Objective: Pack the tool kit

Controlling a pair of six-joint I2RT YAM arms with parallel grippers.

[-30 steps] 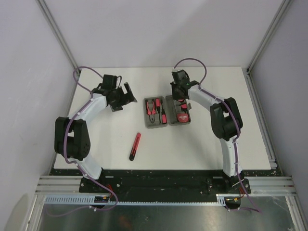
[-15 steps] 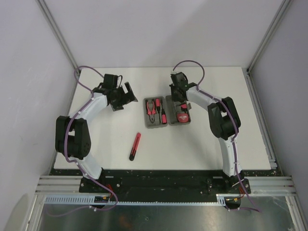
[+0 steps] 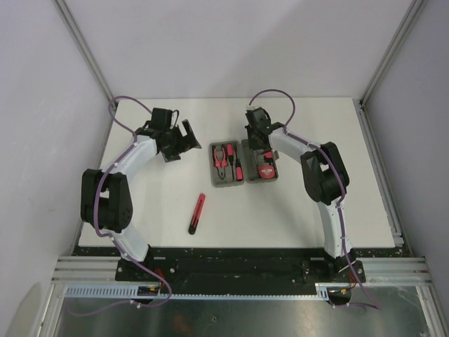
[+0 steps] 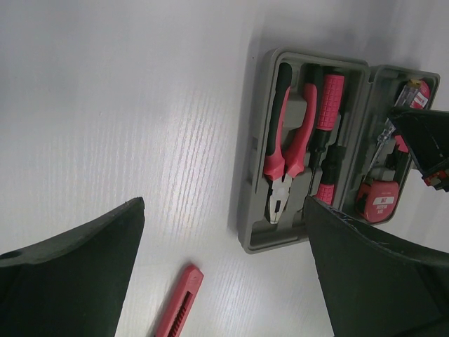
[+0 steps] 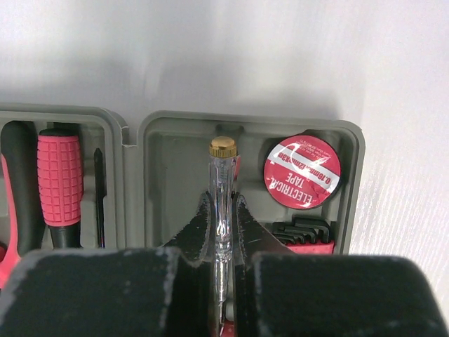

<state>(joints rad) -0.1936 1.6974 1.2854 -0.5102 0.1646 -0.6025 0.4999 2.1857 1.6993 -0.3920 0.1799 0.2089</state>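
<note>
Right tool [image 5: 223, 214] pinches clear tester [image 5: 222, 175], cap near case [image 5: 245, 119] far rim.

In the right wrist view the right hand [image 5: 223, 210] hides the lower end of the clear tester screwdriver [image 5: 222, 168] and part of the hex keys [image 5: 302, 230]; the left edge cuts off the pliers [image 5: 14, 182]. In the left wrist view the red utility knife [image 4: 177, 305] runs off the bottom edge.
</note>
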